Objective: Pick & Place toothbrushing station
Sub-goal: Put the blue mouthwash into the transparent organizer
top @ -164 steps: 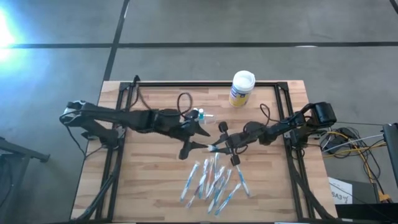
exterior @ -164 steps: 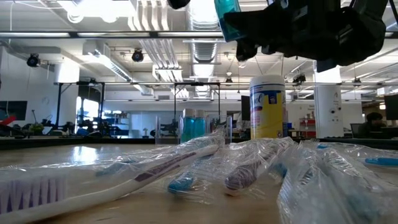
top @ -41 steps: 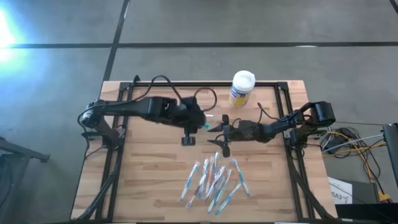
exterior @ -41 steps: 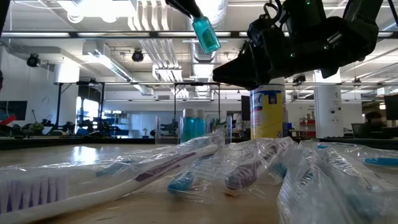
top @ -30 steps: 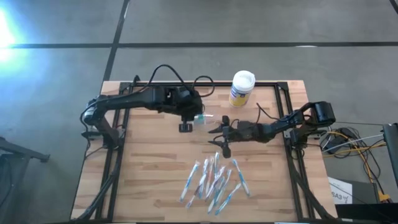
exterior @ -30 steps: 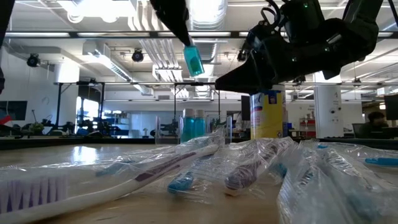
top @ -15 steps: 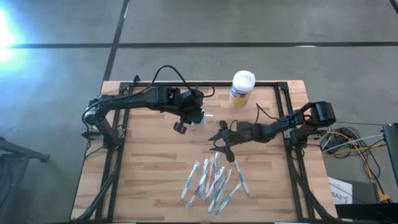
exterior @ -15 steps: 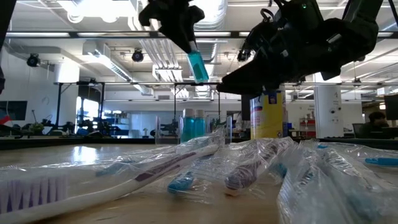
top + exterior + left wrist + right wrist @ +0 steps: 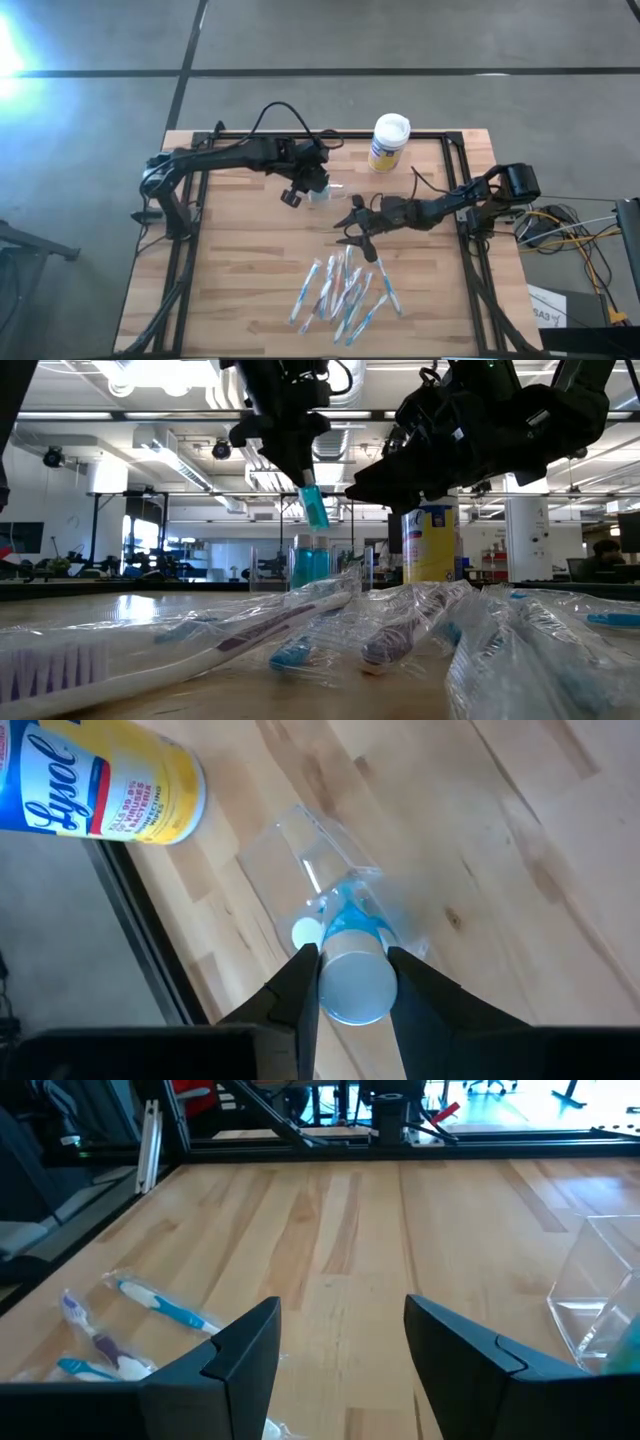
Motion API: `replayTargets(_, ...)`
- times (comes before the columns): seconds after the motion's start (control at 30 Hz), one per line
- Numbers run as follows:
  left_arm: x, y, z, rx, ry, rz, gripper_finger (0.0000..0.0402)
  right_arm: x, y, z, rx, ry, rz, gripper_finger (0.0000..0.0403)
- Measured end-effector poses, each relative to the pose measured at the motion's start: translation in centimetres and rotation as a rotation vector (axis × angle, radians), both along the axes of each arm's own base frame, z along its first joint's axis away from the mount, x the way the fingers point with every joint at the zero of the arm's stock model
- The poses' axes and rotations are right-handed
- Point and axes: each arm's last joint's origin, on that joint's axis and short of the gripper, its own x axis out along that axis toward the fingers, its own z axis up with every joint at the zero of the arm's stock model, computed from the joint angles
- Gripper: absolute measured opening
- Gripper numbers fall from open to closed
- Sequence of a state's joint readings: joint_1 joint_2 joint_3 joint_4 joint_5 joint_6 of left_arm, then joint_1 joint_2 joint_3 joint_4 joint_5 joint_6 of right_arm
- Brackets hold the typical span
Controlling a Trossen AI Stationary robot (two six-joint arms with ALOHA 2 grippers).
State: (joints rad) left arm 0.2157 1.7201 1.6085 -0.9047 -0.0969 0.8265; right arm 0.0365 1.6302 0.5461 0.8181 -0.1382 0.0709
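Note:
The toothbrushing station, a clear plastic holder [image 9: 323, 194] [image 9: 318, 848] [image 9: 598, 1295], stands upright on its base at the wooden table's far middle; blue things show inside it [image 9: 312, 565]. My left gripper [image 9: 314, 182] [image 9: 350, 960] hangs over it, shut on a small blue bottle [image 9: 313, 507]. My right gripper [image 9: 352, 226] [image 9: 342, 1315] stands open just right of the holder, nothing between its fingers. My left gripper pinches the small bottle's pale upper end [image 9: 350, 985] between its two fingers, one on each side. The fingers slant down from above. The bottle hangs below them, slightly tilted, its blue lower end [image 9: 316, 518] just above the holder's open top, clear of the table.
A yellow-and-blue canister with a white lid [image 9: 388, 142] [image 9: 90, 780] stands at the far edge. Several wrapped toothbrushes [image 9: 345, 290] [image 9: 400, 620] lie in a heap at the near middle. A black frame rail [image 9: 330, 134] runs along the table's far edge.
My left gripper has sunk toward the holder and rolled at the wrist, now shut on the bottle. The bottle has come down from high above to just over the holder's top, its blue end now pointing down. My right gripper has let go of the bottle, sunk and turned.

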Motion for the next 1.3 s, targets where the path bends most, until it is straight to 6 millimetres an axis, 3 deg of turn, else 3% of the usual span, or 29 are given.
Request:
replayTargets(0.67,0.0,1.3,-0.4,-0.017,-0.015,-0.022,0.0097,0.0,0.0,0.0,-0.025,-0.006,0.007,0.0209)
replayTargets(0.97,1.8,1.9,-3.4,-0.004,0.08,-0.039,0.0097,0.0,0.0,0.0,-0.042,-0.009,0.013,0.0209)
replayTargets(1.3,3.2,2.6,-5.5,-0.004,0.132,-0.039,0.0097,0.0,0.0,0.0,-0.046,-0.01,0.014,0.0209)
